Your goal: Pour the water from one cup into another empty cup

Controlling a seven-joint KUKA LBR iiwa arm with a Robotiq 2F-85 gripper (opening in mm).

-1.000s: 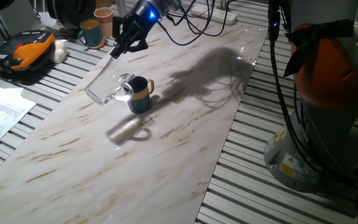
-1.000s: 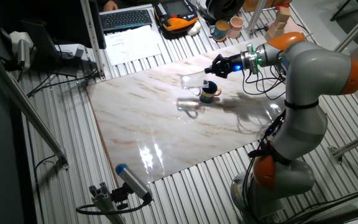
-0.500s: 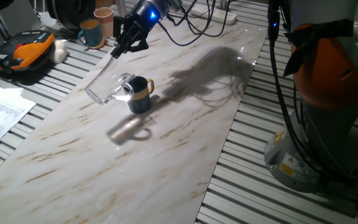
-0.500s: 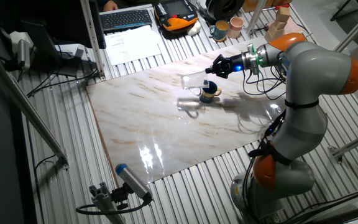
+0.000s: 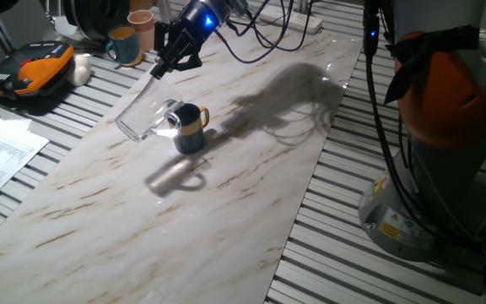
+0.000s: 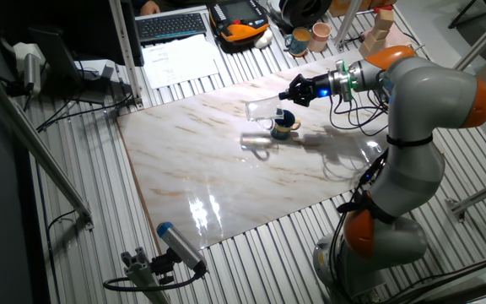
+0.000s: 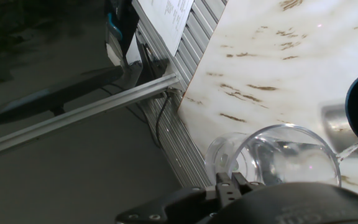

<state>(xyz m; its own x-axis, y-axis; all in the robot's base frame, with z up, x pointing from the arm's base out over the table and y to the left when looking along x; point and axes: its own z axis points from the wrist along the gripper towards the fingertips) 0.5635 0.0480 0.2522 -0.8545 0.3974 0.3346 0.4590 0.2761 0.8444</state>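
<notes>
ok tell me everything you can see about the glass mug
The glass mug is clear and colourless, with a loop handle on its underside. The claw holds it by the rim, in the air and tipped steeply, base down next to the dark mug. In the hand view its handle sticks out toward that mug. Whether the mugs touch cannot be told.
</notes>
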